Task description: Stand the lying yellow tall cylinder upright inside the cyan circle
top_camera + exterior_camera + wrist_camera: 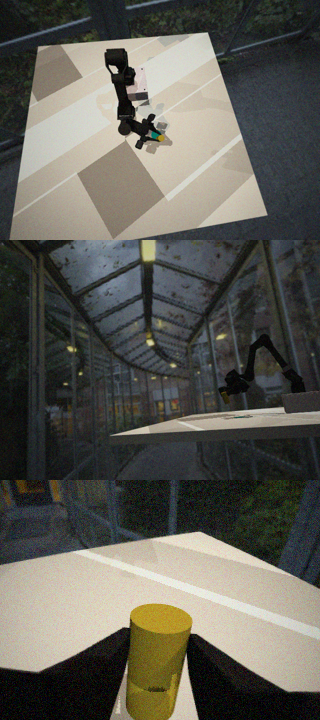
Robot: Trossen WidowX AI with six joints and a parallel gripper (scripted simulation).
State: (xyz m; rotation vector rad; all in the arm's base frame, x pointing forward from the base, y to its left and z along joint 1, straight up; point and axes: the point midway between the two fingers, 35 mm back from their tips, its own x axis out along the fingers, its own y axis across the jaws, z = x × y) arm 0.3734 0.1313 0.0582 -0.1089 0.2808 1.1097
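Observation:
The yellow tall cylinder (160,138) (225,397) (158,655) is between the fingers of my gripper (159,138) (223,392) (159,638), which is shut on it. In the exterior view the cylinder hangs in the air above the table, close to upright with a slight tilt. The cyan circle (155,134) (240,417) lies flat on the table, partly hidden under the gripper in the top view. The wrist view shows the cylinder's round top between both black fingers; the circle does not show there.
A pinkish box (139,80) (301,402) with a dark front side stands on the table (206,116) (165,431) under the arm as its base. Shadows and pale and brown patches cross the table top. The table's edges show in all views.

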